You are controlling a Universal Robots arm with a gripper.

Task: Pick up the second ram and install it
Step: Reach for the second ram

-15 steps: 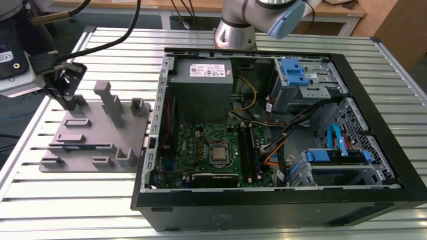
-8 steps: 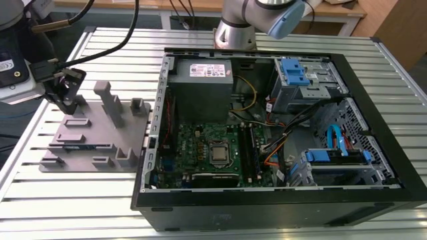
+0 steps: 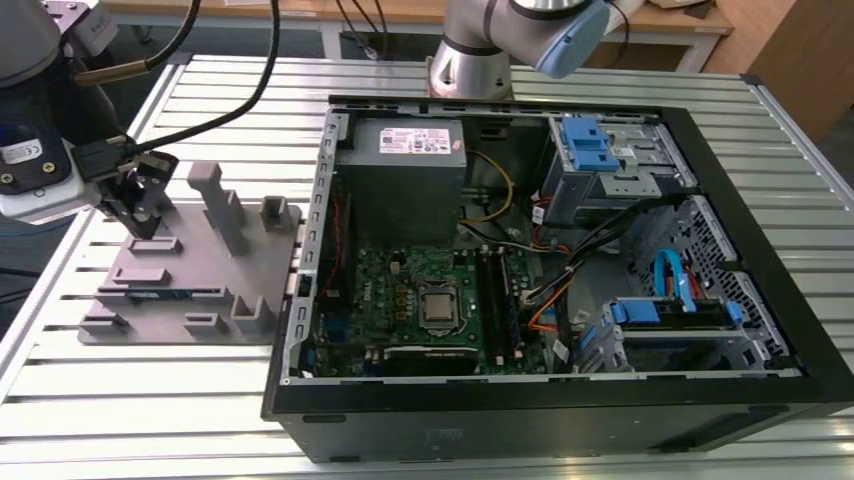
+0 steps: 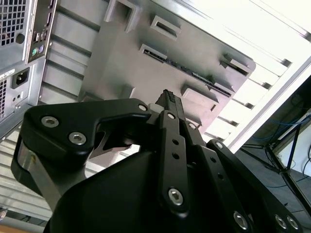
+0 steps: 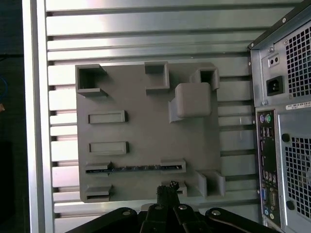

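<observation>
The second ram (image 5: 136, 168) is a thin dark stick standing on edge in a slot of the grey fixture plate (image 5: 146, 131). In the exterior view the ram (image 3: 167, 293) lies on the near part of the plate (image 3: 160, 265), at that view's left beside the computer. It appears as a dark strip (image 4: 192, 74) across the plate in the second wrist view. My gripper (image 3: 136, 222) hangs above the plate, apart from the stick. Both wrist views show its black fingers (image 5: 167, 188) pressed together with nothing held, tips (image 4: 167, 98) pointing at the plate.
An open computer case (image 3: 694, 400) lies on the slatted metal table (image 3: 147, 400), its motherboard (image 3: 414, 290) exposed, with cables and blue drive bays at the exterior view's right. A tall grey block (image 3: 220, 210) rises from the plate. The case's rear panel (image 5: 284, 145) borders the plate.
</observation>
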